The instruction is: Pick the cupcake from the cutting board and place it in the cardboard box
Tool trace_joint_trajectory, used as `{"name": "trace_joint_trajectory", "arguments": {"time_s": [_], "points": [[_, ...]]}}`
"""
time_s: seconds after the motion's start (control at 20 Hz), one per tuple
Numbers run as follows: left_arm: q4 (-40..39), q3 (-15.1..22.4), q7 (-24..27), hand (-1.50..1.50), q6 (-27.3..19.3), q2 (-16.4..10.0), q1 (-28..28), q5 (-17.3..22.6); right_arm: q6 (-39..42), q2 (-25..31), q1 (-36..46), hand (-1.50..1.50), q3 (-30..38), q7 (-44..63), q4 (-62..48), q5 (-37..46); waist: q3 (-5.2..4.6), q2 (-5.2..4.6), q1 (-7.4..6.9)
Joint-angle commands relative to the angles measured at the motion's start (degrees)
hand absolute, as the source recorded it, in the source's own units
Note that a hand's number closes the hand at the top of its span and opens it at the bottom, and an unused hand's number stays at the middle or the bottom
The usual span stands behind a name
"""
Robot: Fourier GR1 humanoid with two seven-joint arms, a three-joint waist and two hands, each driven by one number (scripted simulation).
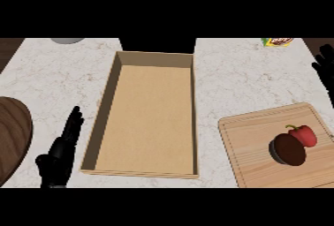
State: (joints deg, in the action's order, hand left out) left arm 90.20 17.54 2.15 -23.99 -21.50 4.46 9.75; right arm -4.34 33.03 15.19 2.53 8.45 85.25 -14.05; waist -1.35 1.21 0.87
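Left edge of frame: a dark wooden round (12, 137), cut off, identity unclear. Beside it at lower left, the left hand (61, 152) rests with fingers straight and released, holding nothing. Centre: the cardboard box (150, 119), open-topped, nothing inside.

Lower right: the cutting board (251, 145), its lower edge cut off. The cupcake (289, 150) sits on it, dark brown and apparently tipped, touching a red bell pepper (304, 135).

Judgement: light, soft, easily crushed or smeared on top. Hold it low around the sides, from the side away from the pepper.

Upper right edge: the right hand (325, 73), partly out of frame. Its visible fingers are straight, so it is released and empty. A yellow packet (277, 42) at the top is cropped, its label illegible.
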Motion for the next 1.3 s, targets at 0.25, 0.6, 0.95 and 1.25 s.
{"name": "trace_joint_trajectory", "arguments": {"time_s": [0.25,0.6,0.95,1.25], "points": [[-5.29,-6.79,-1.32,0.0,-1.65,-11.1,-2.83,-6.06,33.12,-2.72,-2.31,-1.5,-10.4,-8.49,3.2,-16.69,2.3,-1.97,-3.43],[-8.26,-7.66,-4.09,0.0,0.44,-12.29,-5.24,-4.86,47.26,9.06,-5.48,-1.5,-10.97,-35.63,-1.62,-3.41,2.18,-3.16,-1.41],[-9.87,-7.63,-5.48,0.0,1.65,-12.71,-7.77,-5.07,53.6,14.17,-1.2,-1.5,-8.73,-52.37,-6.81,3.36,2.06,-2.57,-2.62],[-10.48,-7.59,-5.99,0.0,3.64,-13.01,-10.37,-4.58,44.75,22.35,1.78,-1.5,-15.02,-58.25,-3.62,19.57,1.92,-2.56,-3.96]]}}
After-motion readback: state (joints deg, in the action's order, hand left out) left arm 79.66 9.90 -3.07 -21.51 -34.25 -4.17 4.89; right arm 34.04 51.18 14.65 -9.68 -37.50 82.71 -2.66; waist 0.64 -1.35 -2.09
